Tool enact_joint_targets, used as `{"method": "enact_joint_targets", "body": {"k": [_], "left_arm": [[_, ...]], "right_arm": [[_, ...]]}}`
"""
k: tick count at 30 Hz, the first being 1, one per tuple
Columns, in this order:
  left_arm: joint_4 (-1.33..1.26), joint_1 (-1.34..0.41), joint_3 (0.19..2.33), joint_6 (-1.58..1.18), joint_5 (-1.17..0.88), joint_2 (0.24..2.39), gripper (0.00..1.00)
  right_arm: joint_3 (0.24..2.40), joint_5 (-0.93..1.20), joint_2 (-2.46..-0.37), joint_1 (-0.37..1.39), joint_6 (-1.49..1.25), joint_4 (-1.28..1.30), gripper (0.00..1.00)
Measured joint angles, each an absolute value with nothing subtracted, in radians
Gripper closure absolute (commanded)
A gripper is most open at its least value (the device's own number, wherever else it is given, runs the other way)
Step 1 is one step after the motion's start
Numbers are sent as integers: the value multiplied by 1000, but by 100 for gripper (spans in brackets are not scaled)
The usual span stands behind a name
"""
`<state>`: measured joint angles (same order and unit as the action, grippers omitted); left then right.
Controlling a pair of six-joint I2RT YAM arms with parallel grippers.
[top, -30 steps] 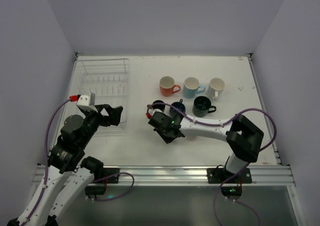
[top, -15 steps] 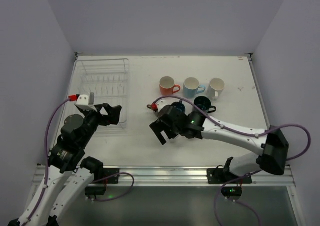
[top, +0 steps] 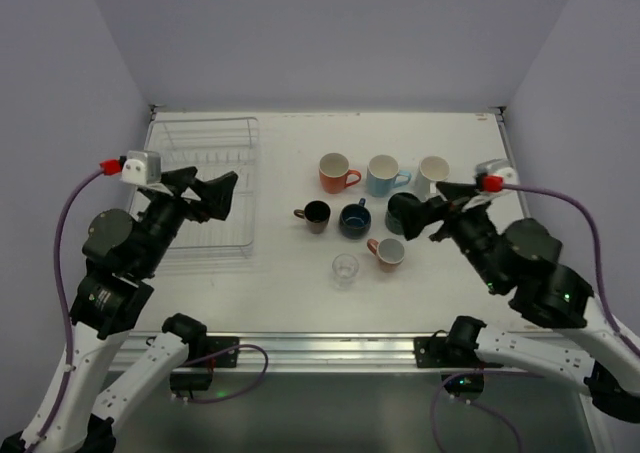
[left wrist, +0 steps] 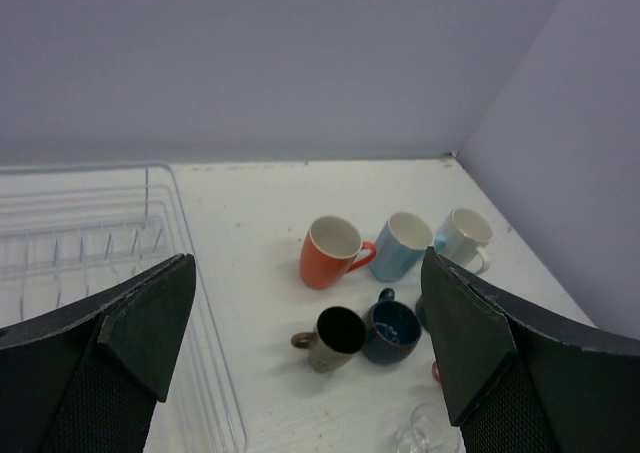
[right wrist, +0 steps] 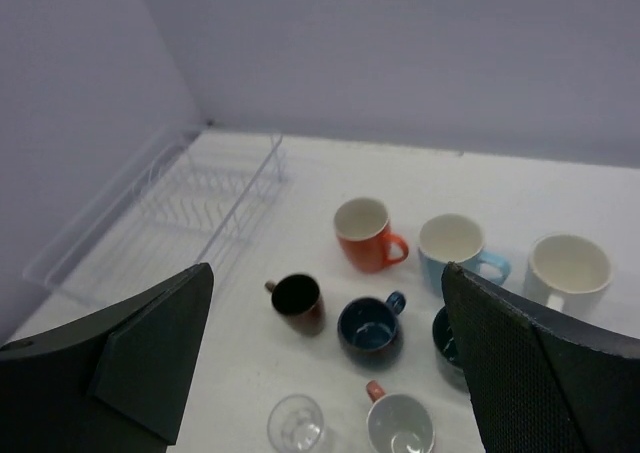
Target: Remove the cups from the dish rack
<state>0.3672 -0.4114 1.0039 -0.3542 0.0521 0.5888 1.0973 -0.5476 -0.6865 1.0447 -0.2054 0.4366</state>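
With the left fingers (left wrist: 150, 323) and right fingers (right wrist: 150, 343) wide and holding nothing, and all eight cups (top: 354, 218) standing on the desk (top: 270, 293) beside the dish rack (top: 210, 148), a low arm sweep could topple the clear glass (top: 345, 269).
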Motion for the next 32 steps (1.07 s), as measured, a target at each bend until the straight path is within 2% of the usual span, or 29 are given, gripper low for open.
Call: {"method": "enact_joint_targets", "body": {"k": [8, 16, 32], "left_arm": [[316, -411, 1054, -342, 98, 532, 0], [342, -411, 936, -316, 247, 353, 0], [382, -411, 918, -277, 287, 360, 0]], "right_arm": [[1017, -850, -434, 992, -166, 291, 1], [863, -981, -248, 981, -136, 236, 1], [826, -997, -268, 981, -138, 213, 1]]}}
